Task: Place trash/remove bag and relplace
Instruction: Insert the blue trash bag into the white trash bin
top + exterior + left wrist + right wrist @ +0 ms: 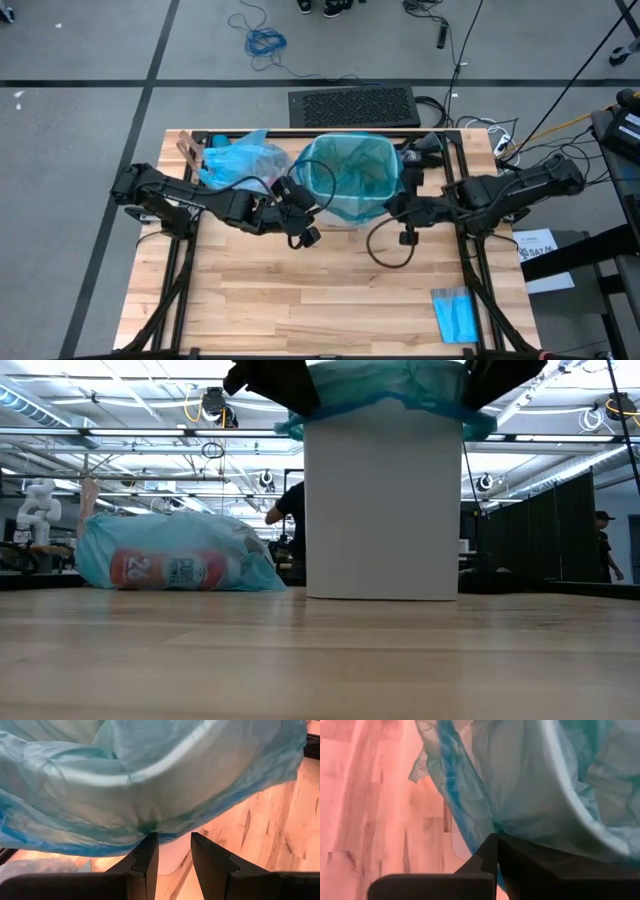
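**Both grippers at the bin's rim, much of the contact hidden**

On the left of the wooden table point(300, 290) we see a filled light-blue plastic bag point(240, 160) lying on its side near the far edge. In the low view a red-and-white label shows through its film, but we cannot read it, and whatever else lies inside is hidden by the crinkled plastic. A brown piece stands just beside it at the far left; we cannot tell what it is.

Next comes the left gripper point(174, 851), at the near-left rim of the white bin point(382, 500). Its fingers point(147, 857) stand a narrow gap apart just under the hanging fold of the bag point(150, 780); we cannot make out whether any film is pinched between them.

The bag lines the bin, its edge folded out over the rim. From above we look into teal-tinted plastic and cannot see the bottom. In the low view the bin's top is cut off by the frame, and dark arm parts cover both corners.

The right gripper point(496, 851) sits at the bin's right rim, fingers pressed fully together, tips against the bag's overhang; whether film is caught there is hidden.

Near the front right lies a small folded blue sheet point(456, 314).
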Tool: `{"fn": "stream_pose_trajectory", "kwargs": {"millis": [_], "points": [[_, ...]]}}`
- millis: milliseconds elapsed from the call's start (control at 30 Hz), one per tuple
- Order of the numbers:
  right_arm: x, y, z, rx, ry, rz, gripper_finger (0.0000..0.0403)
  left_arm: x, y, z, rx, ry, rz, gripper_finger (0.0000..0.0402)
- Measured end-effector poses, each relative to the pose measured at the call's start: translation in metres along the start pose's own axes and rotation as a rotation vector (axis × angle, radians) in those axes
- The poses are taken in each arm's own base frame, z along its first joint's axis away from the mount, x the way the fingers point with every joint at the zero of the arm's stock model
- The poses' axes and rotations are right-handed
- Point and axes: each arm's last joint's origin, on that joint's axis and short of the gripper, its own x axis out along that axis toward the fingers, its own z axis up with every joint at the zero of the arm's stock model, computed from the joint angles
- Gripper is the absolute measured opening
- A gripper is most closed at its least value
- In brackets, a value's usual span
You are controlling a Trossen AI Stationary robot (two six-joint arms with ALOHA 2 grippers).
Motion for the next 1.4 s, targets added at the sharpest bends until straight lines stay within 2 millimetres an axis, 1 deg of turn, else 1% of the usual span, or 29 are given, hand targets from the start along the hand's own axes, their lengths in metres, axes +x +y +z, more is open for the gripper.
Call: {"fn": "stream_pose_trajectory", "kwargs": {"millis": [133,233,300,367,500,567,600,667,767,833,867,1033,1100,1167,1267,1300,1400], "points": [[0.001,-0.006,-0.001,0.027,0.016,-0.007,0.0000,0.000,0.000,0.000,-0.002,-0.004,-0.002,0.0113],[-0.007,-0.008,-0.002,0.067,-0.013,0.045,0.0000,0.000,-0.001,0.000,-0.008,-0.003,-0.003,0.0113],[-0.018,-0.010,0.000,0.090,-0.052,0.090,0.0000,-0.001,-0.001,0.000,-0.009,-0.005,-0.006,0.0113],[-0.034,-0.013,0.005,0.107,-0.113,0.112,0.0000,-0.003,-0.002,0.000,-0.010,-0.009,-0.012,0.0113],[-0.067,-0.021,0.023,0.125,-0.274,0.151,0.0000,-0.005,-0.003,0.000,-0.008,-0.011,-0.019,0.0113],[-0.077,-0.026,0.034,0.128,-0.356,0.149,0.0000,-0.005,-0.003,0.000,-0.008,-0.010,-0.019,0.0113],[-0.078,-0.029,0.040,0.141,-0.386,0.131,0.0000,-0.005,-0.003,0.000,-0.008,-0.011,-0.019,0.0113],[-0.069,-0.038,0.049,0.178,-0.394,0.076,0.0000,-0.005,-0.003,0.000,-0.010,-0.013,-0.020,0.0113],[-0.040,-0.050,0.057,0.236,-0.331,0.080,0.0000,-0.013,-0.003,0.005,-0.035,-0.051,-0.048,0.0113],[-0.019,-0.056,0.061,0.270,-0.286,0.102,0.0000,-0.025,-0.003,0.011,-0.058,-0.101,-0.086,0.0113],[-0.012,-0.060,0.064,0.289,-0.288,0.100,0.0000,-0.032,-0.002,0.014,-0.068,-0.129,-0.107,0.0113],[0.009,-0.082,0.076,0.368,-0.350,0.024,0.0000,-0.074,0.001,0.028,-0.085,-0.291,-0.223,0.0113],[0.019,-0.090,0.076,0.387,-0.338,-0.005,0.0000,-0.090,0.003,0.035,-0.085,-0.369,-0.266,0.0113],[0.030,-0.096,0.075,0.399,-0.307,-0.037,0.0000,-0.102,0.005,0.040,-0.081,-0.437,-0.293,0.0113],[0.049,-0.102,0.073,0.395,-0.235,-0.120,0.0000,-0.110,0.006,0.045,-0.067,-0.497,-0.308,0.0113],[0.054,-0.102,0.073,0.391,-0.226,-0.116,0.0000,-0.111,0.006,0.046,-0.065,-0.508,-0.309,0.0113],[0.063,-0.102,0.076,0.379,-0.242,-0.011,0.0000,-0.111,0.006,0.046,-0.062,-0.507,-0.308,0.0113]]}}
